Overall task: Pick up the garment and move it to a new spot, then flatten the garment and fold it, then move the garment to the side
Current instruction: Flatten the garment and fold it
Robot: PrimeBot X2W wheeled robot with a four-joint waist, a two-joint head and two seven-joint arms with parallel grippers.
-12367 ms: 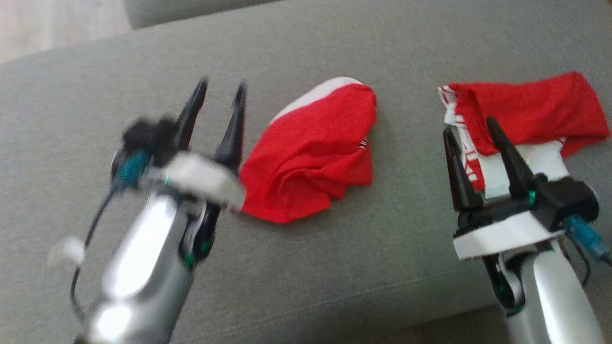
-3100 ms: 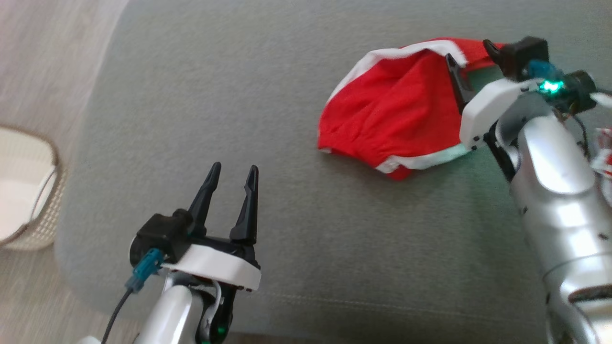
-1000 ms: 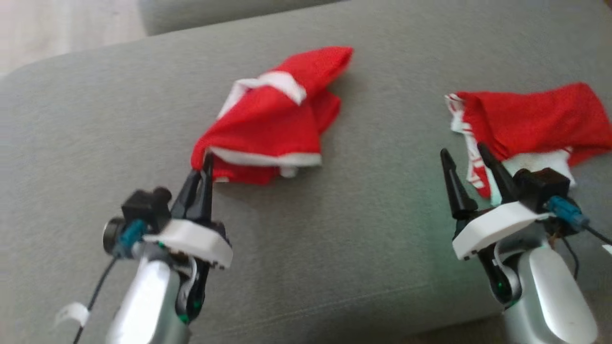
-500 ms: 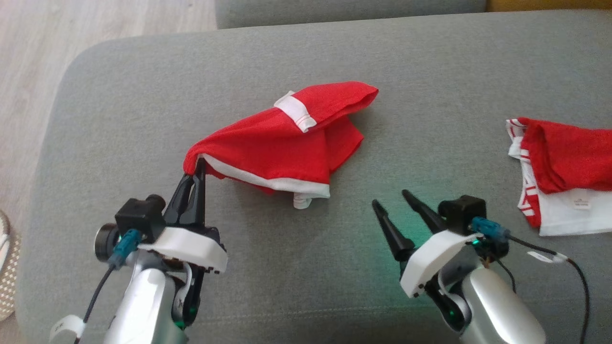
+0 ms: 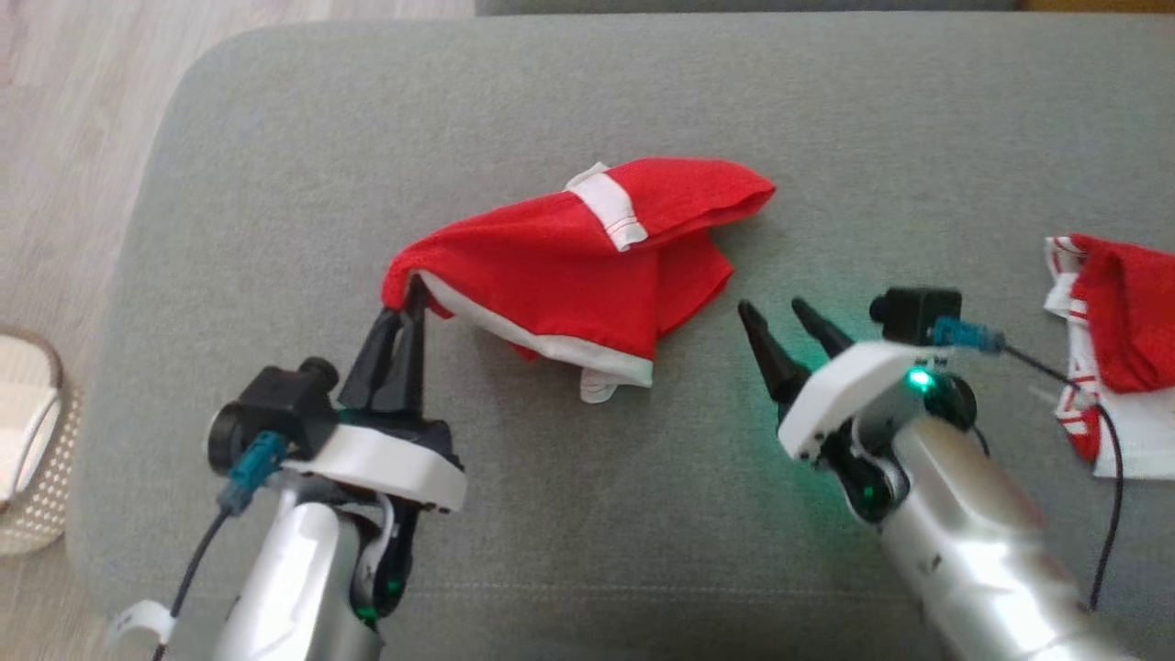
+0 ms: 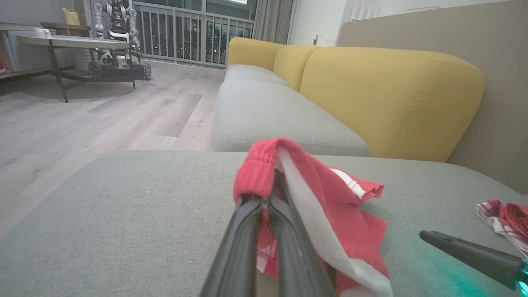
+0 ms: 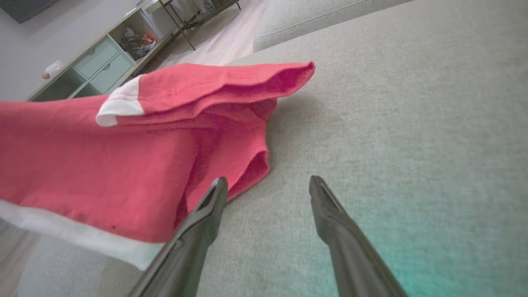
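One grey cushion (image 5: 551, 110): broad upholstered seat, with both arms reaching over it from the near edge.
Left end effector (image 5: 413, 301): fingers pressed together and clamped on a red hemmed corner of the garment (image 5: 569, 266), holding that corner raised off the cushion.
Right end effector (image 5: 771, 308): fingers spread apart with nothing between them; the tips sit low over the cushion, just beside the garment's right-hand edge.
Garment: red with white bands, near the middle of the cushion, bunched and folded over itself. Its left corner is lifted and the rest lies on the upholstery. A white band runs along its near edge, and a short white tab crosses the top fold.
Second garment (image 5: 1120, 321): red and white, folded, far to the right on the cushion, well apart from the first.
Basket (image 5: 27, 459): pale and woven, on the wooden floor (image 5: 73, 138) left of the cushion.
Backrest (image 6: 392, 95): yellow, behind the grey seats in the left wrist view.
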